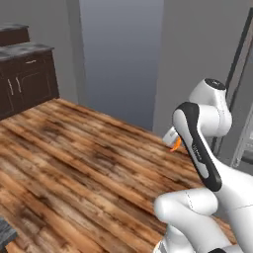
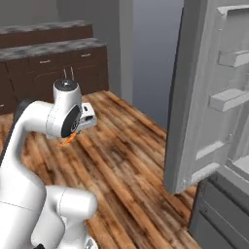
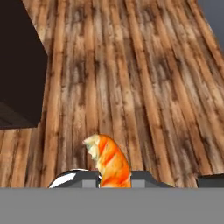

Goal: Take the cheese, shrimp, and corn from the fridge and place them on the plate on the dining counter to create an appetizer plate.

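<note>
The fingers (image 3: 114, 178) were clamped on the shrimp (image 3: 110, 161), which stuck out orange from between them, high above the wooden floor (image 3: 144, 78). The open fridge (image 2: 214, 121) probably stood well off to one side.

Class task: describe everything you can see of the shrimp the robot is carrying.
The shrimp is a small curved piece, orange with paler pink-white stripes and a whitish tip, glossy like plastic. It is clamped in the gripper, its lower end between the fingers, the rest sticking out ahead. It hangs in the air above the wooden floor, touching nothing else. In the base views it is an orange sliver under the hand.
</note>
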You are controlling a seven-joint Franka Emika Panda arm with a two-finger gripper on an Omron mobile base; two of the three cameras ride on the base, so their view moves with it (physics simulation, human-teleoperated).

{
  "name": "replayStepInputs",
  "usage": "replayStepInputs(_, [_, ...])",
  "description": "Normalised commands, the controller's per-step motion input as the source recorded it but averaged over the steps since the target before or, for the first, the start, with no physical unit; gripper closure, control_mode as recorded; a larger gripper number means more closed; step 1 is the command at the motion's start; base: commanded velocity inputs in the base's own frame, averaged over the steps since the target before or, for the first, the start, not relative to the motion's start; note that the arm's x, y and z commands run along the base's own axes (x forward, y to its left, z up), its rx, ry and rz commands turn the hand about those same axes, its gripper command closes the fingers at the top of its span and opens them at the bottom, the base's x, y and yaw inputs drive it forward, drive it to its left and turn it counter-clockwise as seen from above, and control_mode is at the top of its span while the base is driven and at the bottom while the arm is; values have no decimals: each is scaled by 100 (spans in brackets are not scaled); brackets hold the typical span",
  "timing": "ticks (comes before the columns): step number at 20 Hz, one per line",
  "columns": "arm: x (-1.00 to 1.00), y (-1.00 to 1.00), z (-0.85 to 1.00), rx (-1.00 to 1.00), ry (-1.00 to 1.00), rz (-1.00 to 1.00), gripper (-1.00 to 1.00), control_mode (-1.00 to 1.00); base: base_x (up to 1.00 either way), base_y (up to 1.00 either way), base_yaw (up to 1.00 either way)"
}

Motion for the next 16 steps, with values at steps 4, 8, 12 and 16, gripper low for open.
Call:
replayStepInputs(4, [0, 0, 0, 0, 0, 0, 100, 100, 47, 24, 64])
replayStepInputs(8, [0, 0, 0, 0, 0, 0, 100, 100, 99, 0, 41])
replayStepInputs(12, [0, 0, 0, 0, 0, 0, 100, 100, 100, 0, 23])
replayStepInputs(16, [0, 0, 0, 0, 0, 0, 100, 100, 100, -8, 15])
